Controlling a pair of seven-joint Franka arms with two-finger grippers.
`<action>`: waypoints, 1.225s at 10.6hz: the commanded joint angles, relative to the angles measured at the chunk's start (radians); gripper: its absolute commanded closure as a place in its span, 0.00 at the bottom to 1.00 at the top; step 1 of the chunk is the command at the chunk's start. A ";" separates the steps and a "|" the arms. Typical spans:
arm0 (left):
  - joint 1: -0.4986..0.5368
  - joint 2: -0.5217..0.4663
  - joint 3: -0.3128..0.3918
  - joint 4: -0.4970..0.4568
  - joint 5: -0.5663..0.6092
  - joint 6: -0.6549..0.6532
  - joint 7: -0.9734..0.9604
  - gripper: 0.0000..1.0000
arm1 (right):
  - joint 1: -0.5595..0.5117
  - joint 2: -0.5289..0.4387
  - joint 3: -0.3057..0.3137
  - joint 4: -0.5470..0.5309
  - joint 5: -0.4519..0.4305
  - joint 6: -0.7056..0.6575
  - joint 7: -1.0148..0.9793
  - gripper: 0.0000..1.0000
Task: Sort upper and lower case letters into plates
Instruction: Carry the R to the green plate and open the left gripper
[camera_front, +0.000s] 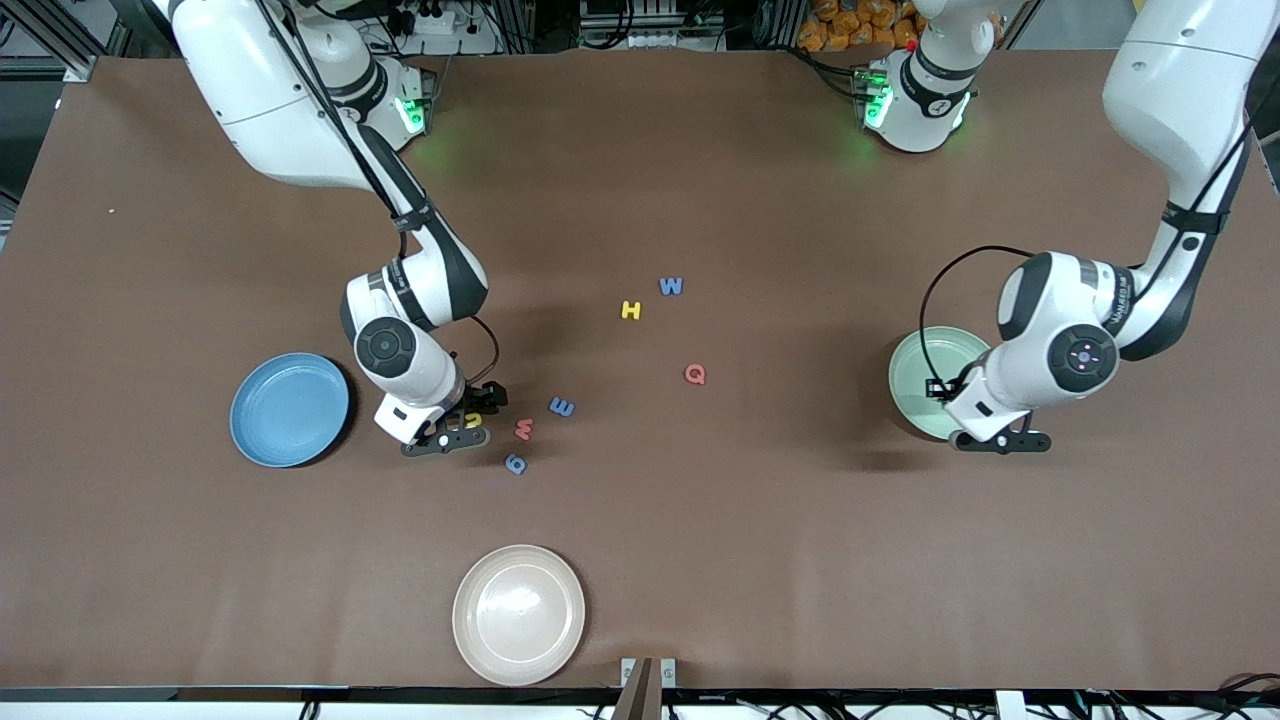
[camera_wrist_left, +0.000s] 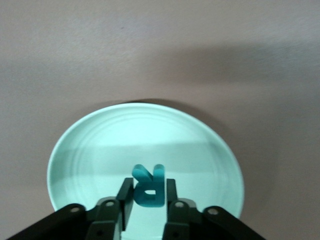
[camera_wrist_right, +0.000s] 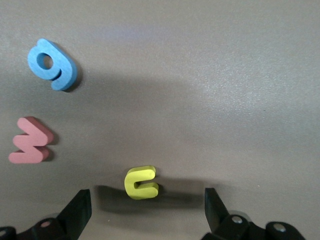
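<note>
Left gripper (camera_front: 968, 415) hung over the mint green plate (camera_front: 922, 368) at the left arm's end of the surface, mid-height in the front frame. In the left wrist view its fingers (camera_wrist_left: 126, 196) sat pressed in narrow against both sides of a teal letter R (camera_wrist_left: 149, 186) - pinched upright above the plate floor, low centre of that frame. Could not tell if the R touched the plate. Right gripper (camera_front: 470, 418) was down at the surface just beside the blue plate (camera_front: 290, 410), spread wide and holding nothing, with its fingers (camera_wrist_right: 80, 210) straddling a small yellow c (camera_wrist_right: 141, 182) - apart from it on both sides. The blue plate sat toward the right arm's end at mid-height in the front frame, with no letters in it. Just past the yellow c, toward the frame's centre, lay a red w (camera_front: 523, 429), a blue g (camera_front: 516, 463) lower down and a blue E (camera_front: 562, 406) slightly higher. Near the frame's centre were a red Q (camera_front: 695, 374), a yellow H (camera_front: 631, 310) and a blue W (camera_front: 671, 286), the W highest. A cream plate (camera_front: 519, 614) sat at the bottom centre of the front frame, well apart from the letters.
</note>
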 joint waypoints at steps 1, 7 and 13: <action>0.011 -0.006 -0.024 0.000 0.003 -0.006 0.015 0.00 | -0.012 -0.001 0.010 -0.009 -0.016 0.011 0.017 0.00; -0.149 0.016 -0.208 0.062 0.000 -0.024 -0.577 0.00 | -0.013 0.011 0.010 0.005 -0.006 0.037 0.020 0.00; -0.482 0.232 -0.124 0.291 0.016 0.038 -1.032 0.00 | -0.009 0.017 0.010 0.003 -0.005 0.038 0.025 0.36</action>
